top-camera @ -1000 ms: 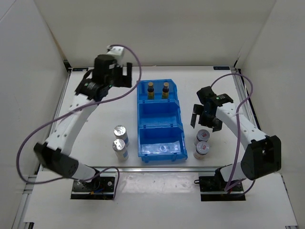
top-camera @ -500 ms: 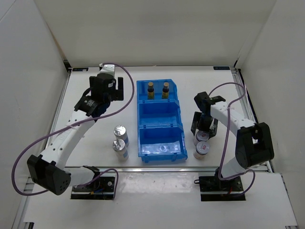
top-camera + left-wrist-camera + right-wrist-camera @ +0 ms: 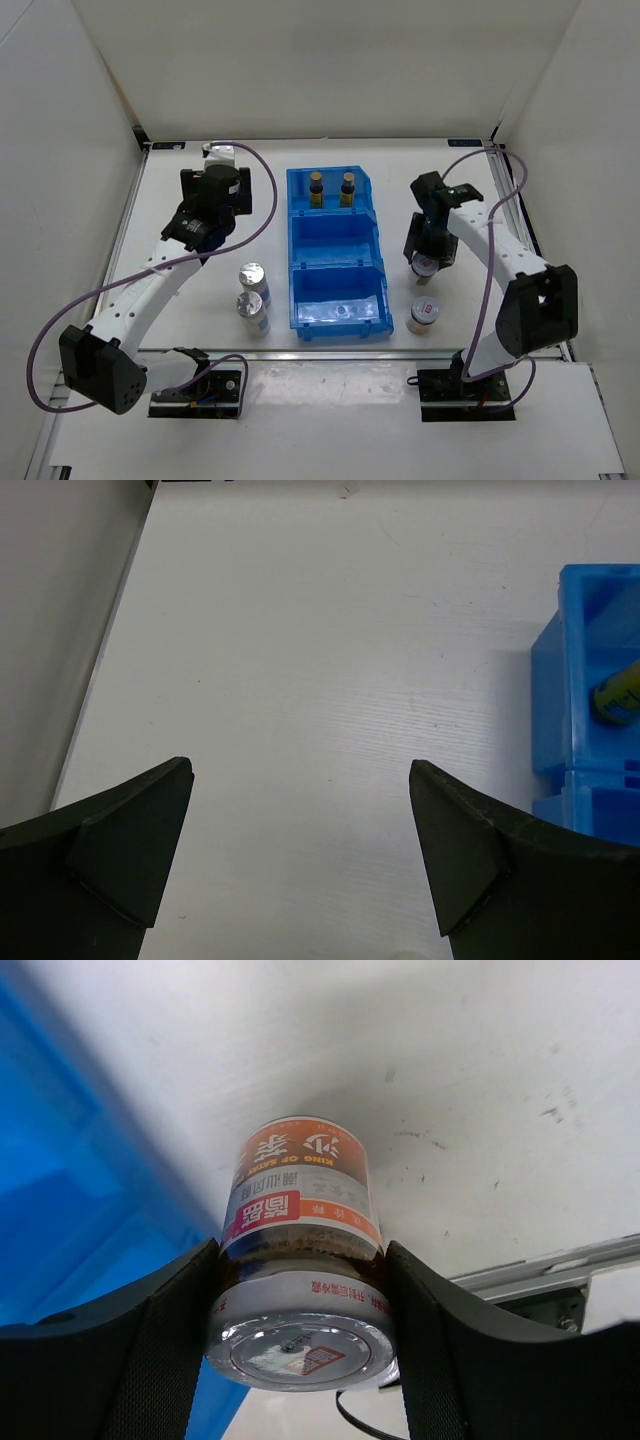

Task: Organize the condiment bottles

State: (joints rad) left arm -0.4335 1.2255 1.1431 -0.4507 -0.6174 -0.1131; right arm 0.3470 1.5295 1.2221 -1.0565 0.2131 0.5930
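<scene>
Fingers (image 3: 150, 1350) of the right gripper (image 3: 300, 1295) are clenched on a white-capped bottle (image 3: 300, 1200), one pad on each side just below the cap. It appears to hang slightly off the table (image 3: 330, 660), though that is a judgement. In the top view this bottle sits at 3 o'clock of the blue bin (image 3: 336, 240), close to its right wall. The left gripper (image 3: 300, 820) is released, its fingers spread with nothing between them, over bare table at 10 o'clock of the bin. Two amber bottles (image 3: 332, 187) stand side by side in the 12 o'clock compartment, so that pair looks done. The middle and 6 o'clock compartments hold no bottle. Left to place are the held bottle, the second white-capped bottle (image 3: 424, 314) at 4 o'clock, and two silver-lidded shakers (image 3: 251, 294) just off the bin's left wall at 8 o'clock. Carrying the held bottle toward 9 o'clock means clearing the bin's rim first. The table around both grippers offers open room, with the side walls well apart.
</scene>
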